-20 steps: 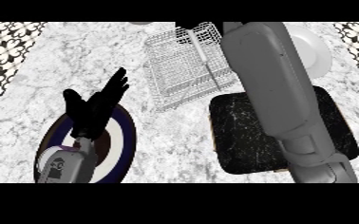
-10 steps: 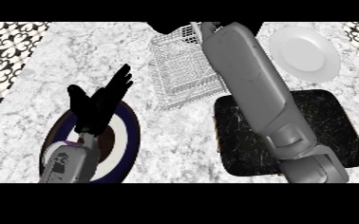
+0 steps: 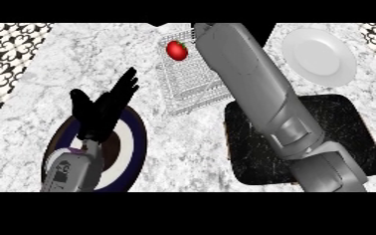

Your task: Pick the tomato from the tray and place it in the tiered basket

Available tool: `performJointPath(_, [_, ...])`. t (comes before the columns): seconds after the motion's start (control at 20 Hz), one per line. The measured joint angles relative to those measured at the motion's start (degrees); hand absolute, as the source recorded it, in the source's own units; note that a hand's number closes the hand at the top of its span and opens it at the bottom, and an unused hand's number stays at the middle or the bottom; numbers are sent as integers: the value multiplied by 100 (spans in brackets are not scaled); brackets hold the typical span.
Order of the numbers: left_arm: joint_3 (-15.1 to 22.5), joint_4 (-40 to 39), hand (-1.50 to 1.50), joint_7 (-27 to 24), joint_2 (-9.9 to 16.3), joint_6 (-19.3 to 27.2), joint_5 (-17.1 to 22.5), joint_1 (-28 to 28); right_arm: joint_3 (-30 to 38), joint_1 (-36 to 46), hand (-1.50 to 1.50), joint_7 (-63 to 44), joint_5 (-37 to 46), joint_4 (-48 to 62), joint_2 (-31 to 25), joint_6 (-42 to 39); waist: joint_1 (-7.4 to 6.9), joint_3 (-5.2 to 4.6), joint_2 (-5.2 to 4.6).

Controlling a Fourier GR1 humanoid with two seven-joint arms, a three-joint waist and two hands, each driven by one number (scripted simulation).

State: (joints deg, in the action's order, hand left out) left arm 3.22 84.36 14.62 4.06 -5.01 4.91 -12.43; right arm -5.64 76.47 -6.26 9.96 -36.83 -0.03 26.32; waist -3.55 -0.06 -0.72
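Only one hand shows plainly, the left hand (image 3: 103, 110), at the near left with its fingers straight and spread, the thumb apart to the left; it is released and holds nothing. It stands over the far edge of a round plate (image 3: 136, 149) with a dark blue rim, a white ring and a brown centre, the single plate of that kind, lying at the near left of the bench (image 3: 58, 64). The grey left forearm comes up from the lower edge beneath it.

The right forearm (image 3: 257, 94) reaches from the near right far across the scene, and its end is cut off at the upper edge, so the right hand is out of sight and its state cannot be told.

Just left of that forearm, at the far middle, lies one wire tiered basket (image 3: 187, 87). One red tomato (image 3: 177, 50) with a green stalk sits in the basket's far part, close beside the forearm.

Under the forearm at the near right lies one dark square tray (image 3: 337, 124). Beyond it, at the far right, lies one plain white plate (image 3: 320, 57), well apart from the basket.
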Motion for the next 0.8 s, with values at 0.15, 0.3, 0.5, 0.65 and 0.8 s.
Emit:
performJointPath(0.15, [-20,-90,0,-67,-36,63,-48,11,201,162,-150,-20,-107,107,1,426,99,0,16])
performJointPath(0.3, [-78,2,0,-2,-12,90,-15,88,490,173,-150,-215,-236,93,-164,626,193,2,45])
performJointPath(0.5, [-132,56,0,-45,35,90,-16,248,607,-188,-150,-469,-274,-136,-602,493,328,4,81])
performJointPath(0.65, [-205,141,0,-9,78,90,32,347,661,-682,-150,-514,-411,-536,-1134,-87,430,7,109])
performJointPath(0.8, [-260,199,0,2,108,106,49,437,687,-1194,-150,-634,-641,-1144,-1653,-854,524,10,138])
